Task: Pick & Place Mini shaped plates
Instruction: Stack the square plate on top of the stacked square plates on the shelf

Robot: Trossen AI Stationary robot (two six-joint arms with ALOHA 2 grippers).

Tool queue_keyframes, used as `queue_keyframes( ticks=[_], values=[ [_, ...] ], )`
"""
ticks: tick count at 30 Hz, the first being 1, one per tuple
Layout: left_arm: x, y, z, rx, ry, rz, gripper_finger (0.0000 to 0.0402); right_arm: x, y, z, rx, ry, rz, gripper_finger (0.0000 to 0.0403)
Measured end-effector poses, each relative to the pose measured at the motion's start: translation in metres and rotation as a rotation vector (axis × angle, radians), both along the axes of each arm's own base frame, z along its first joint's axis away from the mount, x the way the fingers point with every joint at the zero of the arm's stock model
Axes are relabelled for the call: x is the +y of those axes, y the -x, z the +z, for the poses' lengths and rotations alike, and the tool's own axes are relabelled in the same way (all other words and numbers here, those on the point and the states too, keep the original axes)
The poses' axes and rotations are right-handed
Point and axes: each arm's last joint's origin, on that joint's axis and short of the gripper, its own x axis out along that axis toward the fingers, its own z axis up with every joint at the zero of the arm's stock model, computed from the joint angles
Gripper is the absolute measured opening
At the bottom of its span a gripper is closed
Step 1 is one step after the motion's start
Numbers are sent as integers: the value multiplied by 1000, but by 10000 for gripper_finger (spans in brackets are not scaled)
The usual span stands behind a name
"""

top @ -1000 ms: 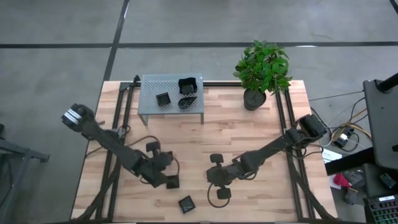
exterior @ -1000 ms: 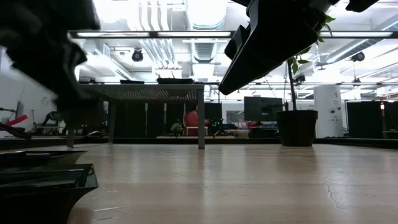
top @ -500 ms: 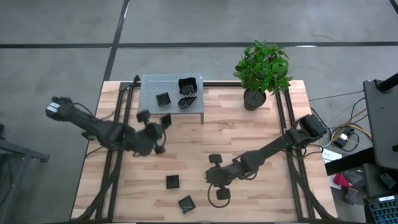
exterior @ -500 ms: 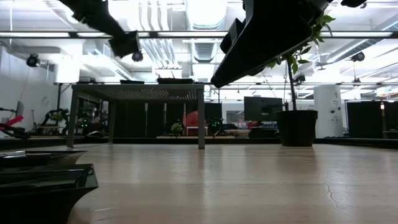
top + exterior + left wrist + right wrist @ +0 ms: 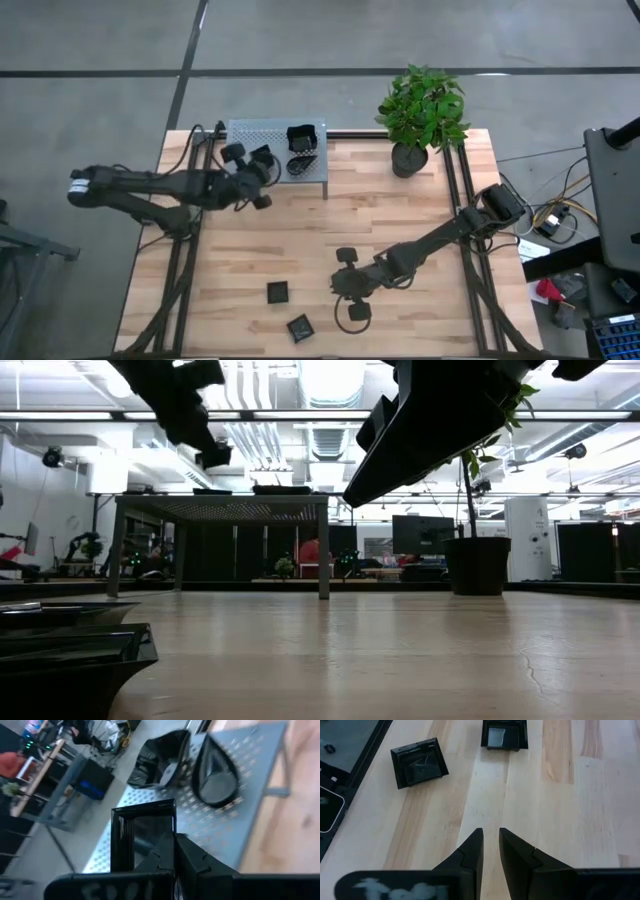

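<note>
Over the rack, left claw outstretched

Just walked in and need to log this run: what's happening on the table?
The left gripper is up at the grey perforated metal shelf, holding a small square black plate at its edge. A teardrop-shaped black plate and a larger square black dish already sit on the shelf. Two square black plates remain on the wooden table, near the right gripper, which waits there nearly closed and empty.

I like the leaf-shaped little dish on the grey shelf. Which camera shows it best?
The left wrist view: the teardrop plate is near the top of the picture, lying on the perforated shelf. The high view shows it only as a tiny dark spot. The low view and right wrist view don't show it.
</note>
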Motion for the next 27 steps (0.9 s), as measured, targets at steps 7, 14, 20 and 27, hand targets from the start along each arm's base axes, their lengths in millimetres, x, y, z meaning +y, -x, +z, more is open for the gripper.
queue_keyframes(
  ticks=[7, 14, 20, 27],
  values=[
    [17, -4, -8, 61, 47, 2, 4, 0, 0, -1, 3, -3, -3, 56],
    [27, -11, -19, 116, 97, -3, 4, 0, 0, -1, 2, -6, -6, 56],
    [29, -12, -21, 147, 53, 39, 4, 0, 1, -1, 3, -10, -12, 56],
    [29, -9, -23, 181, 55, 45, 4, 0, 1, -1, 4, -10, -11, 56]
  ],
)
